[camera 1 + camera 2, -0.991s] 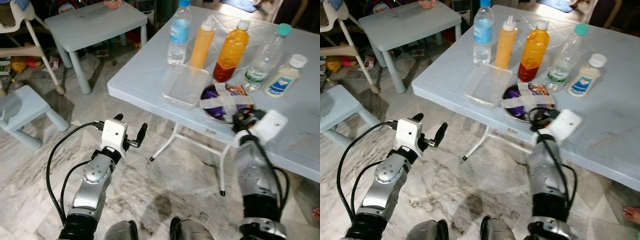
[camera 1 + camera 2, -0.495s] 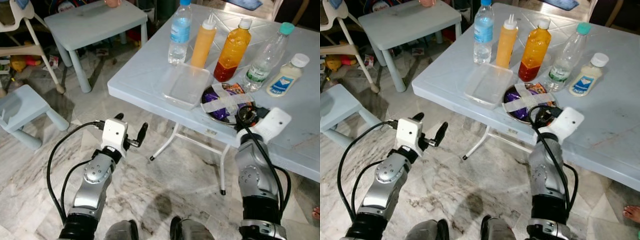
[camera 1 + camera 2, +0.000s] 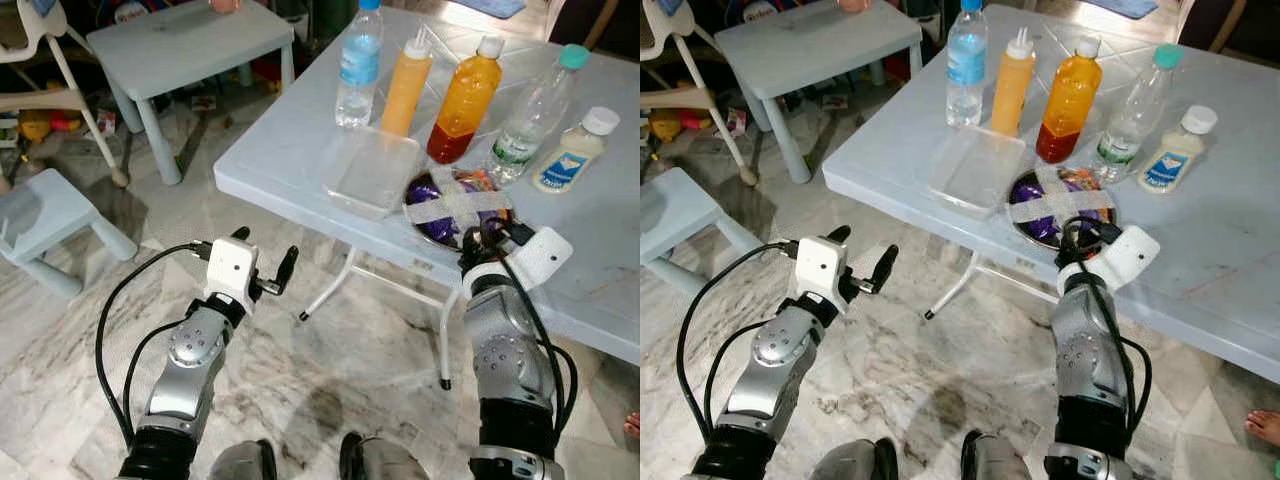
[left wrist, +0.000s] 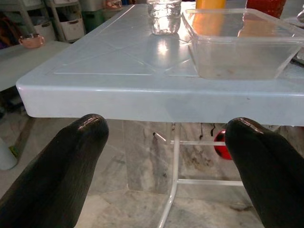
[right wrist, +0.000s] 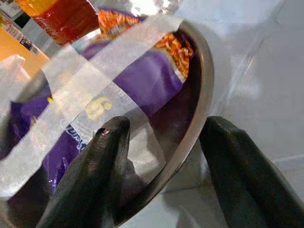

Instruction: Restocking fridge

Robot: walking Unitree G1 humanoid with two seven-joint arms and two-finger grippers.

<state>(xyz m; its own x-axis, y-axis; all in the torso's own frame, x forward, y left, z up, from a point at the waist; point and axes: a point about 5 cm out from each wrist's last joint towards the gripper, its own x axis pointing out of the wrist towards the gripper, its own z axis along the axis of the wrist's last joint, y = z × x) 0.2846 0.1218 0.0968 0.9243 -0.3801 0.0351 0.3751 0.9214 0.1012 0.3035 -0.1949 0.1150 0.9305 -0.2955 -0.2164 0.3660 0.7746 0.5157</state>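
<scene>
Steel bowl [image 3: 455,205] of taped purple snack packets sits near desk [image 3: 290,150] edge; right gripper [image 5: 161,156] jaws apart straddling its rim, thin-rim grip may slip or tip it. Left gripper [image 3: 262,262] jaws apart, idle.

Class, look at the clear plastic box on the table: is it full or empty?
Empty. The clear box shows only the table through its walls, and the left wrist view shows nothing inside it.
</scene>
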